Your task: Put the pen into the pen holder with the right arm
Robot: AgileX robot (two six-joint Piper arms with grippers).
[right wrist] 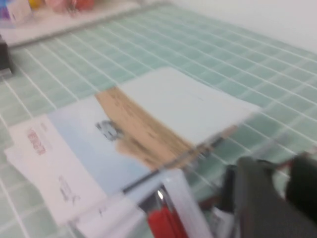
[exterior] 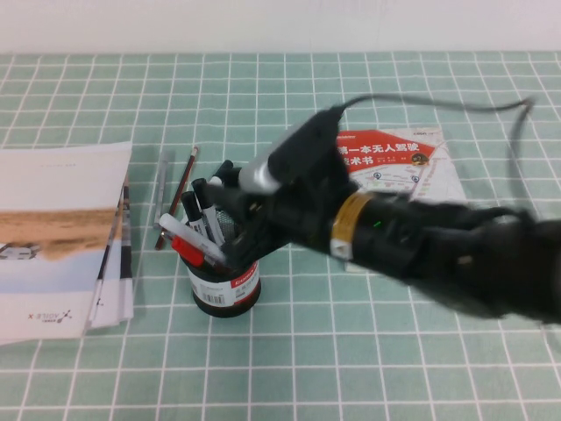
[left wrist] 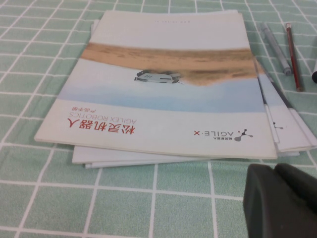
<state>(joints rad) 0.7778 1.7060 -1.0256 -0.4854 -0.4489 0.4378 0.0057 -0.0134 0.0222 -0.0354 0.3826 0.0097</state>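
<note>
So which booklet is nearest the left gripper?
The Agilex booklet, before the left gripper; the red-titled book lies behind the right gripper, at the pen holder.

One black wire-mesh cylindrical pen holder point(exterior: 226, 285) stands on the green gridded worktop point(exterior: 368, 351). It holds several black-capped markers point(exterior: 200, 203), too crowded to count, and one thick white-barrelled marker point(exterior: 187, 233) lies at its rim. Two loose writing tools lie at its 11 o'clock: one grey pen point(exterior: 161, 189) and one dark-red pencil point(exterior: 180, 197). At 9 o'clock is one stack of at least three booklets point(left wrist: 163, 89), and at 2 o'clock one red-and-white book point(exterior: 399, 162). There are two grippers: the right gripper point(exterior: 232, 219) over the holder's mouth and the left gripper point(left wrist: 282, 198) near the stack.
</note>
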